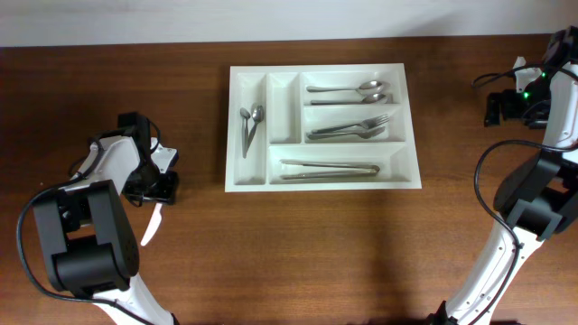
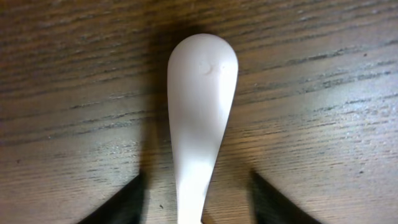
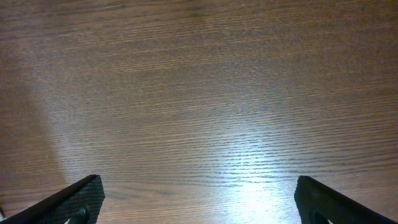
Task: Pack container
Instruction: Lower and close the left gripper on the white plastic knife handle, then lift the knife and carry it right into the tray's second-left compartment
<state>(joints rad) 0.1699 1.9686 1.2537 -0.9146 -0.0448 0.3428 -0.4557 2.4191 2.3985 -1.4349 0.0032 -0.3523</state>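
1. As the overhead view shows, the container (image 1: 283, 108) lies mid-table toward the far edge, long axis left-right, its narrow compartments at the left end.
2. Left wrist: the left gripper (image 2: 199, 200) is part-spread astride a white knife (image 2: 200, 106) without touching it, and the handle end points away.
3. Right wrist: the right gripper (image 3: 199, 199) is spread wide over the table (image 3: 205, 93).

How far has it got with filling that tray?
Done: metal cutlery lies in four compartments of the tray; one narrow compartment is empty. In hand: the left gripper straddles a white knife on the table, not yet gripping it. Left: lift that knife into the tray. The right gripper hangs open, idle.
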